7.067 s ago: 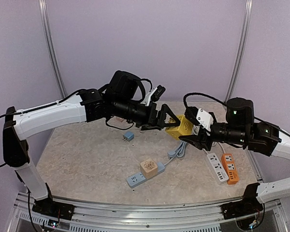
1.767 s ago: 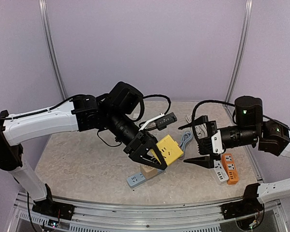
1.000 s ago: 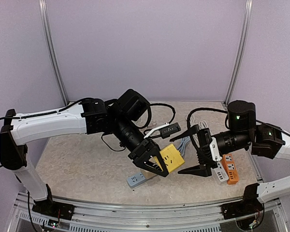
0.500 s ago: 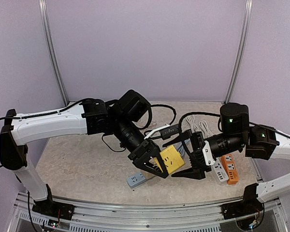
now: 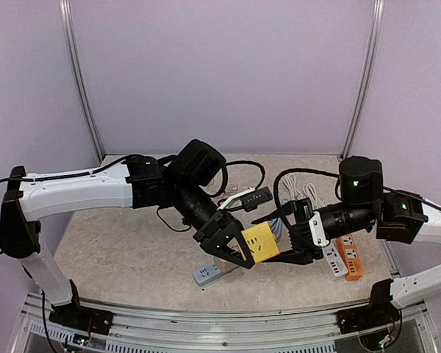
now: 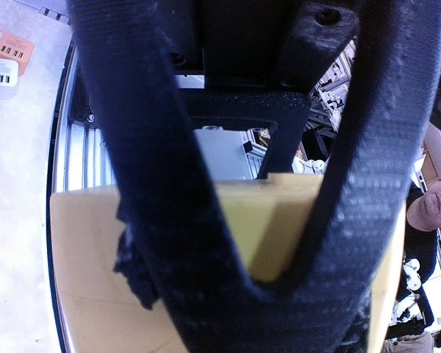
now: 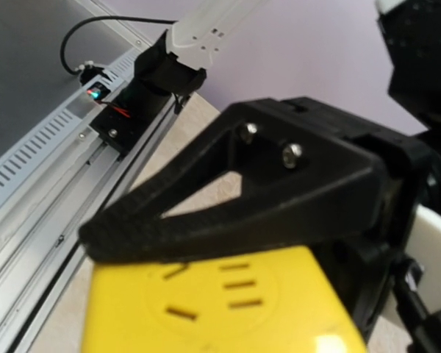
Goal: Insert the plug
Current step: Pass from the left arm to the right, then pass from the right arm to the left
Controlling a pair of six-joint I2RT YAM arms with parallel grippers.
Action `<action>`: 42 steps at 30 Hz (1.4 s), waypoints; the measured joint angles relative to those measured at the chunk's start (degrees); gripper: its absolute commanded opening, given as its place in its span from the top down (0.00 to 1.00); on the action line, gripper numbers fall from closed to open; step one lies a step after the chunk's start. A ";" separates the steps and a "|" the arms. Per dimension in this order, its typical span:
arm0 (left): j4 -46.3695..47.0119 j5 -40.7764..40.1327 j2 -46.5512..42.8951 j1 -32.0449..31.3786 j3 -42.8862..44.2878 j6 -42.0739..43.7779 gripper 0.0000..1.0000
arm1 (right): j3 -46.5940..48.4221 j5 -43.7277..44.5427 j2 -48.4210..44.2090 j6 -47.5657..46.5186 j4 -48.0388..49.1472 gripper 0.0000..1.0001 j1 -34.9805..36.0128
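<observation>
A yellow socket cube (image 5: 259,242) hangs above the table's front middle, with my left gripper (image 5: 244,246) shut on it from the left. My right gripper (image 5: 276,241) has come in from the right and its two fingers sit against the cube's top and bottom sides. In the left wrist view my black fingers (image 6: 154,184) straddle the yellow cube (image 6: 81,250). The right wrist view has the cube's slotted face (image 7: 228,309) at the bottom, with a black left finger (image 7: 242,198) lying along its upper edge. No plug shows in any view.
The end of a blue power strip (image 5: 207,273) pokes out under the left gripper. A white strip (image 5: 331,259) and an orange strip (image 5: 350,259) lie at the right, behind the right arm. White coiled cable (image 5: 303,193) lies at the back.
My right gripper has moved left to the yellow cube and its jaws have narrowed onto it. The left arm has lowered the cube slightly and is still moving.
</observation>
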 measured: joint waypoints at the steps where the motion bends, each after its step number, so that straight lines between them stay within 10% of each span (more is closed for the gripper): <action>1: 1.25 0.24 -0.22 0.20 -0.72 -0.55 0.39 | -0.15 0.46 -0.11 0.35 0.09 0.86 -0.02; 22: 22.03 -0.52 -7.15 6.54 -7.69 -13.97 0.01 | -6.40 4.79 -3.89 6.49 5.55 0.98 0.72; 42: 21.99 -8.76 -7.45 6.51 -8.24 -14.29 0.01 | -8.59 10.99 -5.42 13.60 11.15 1.00 0.74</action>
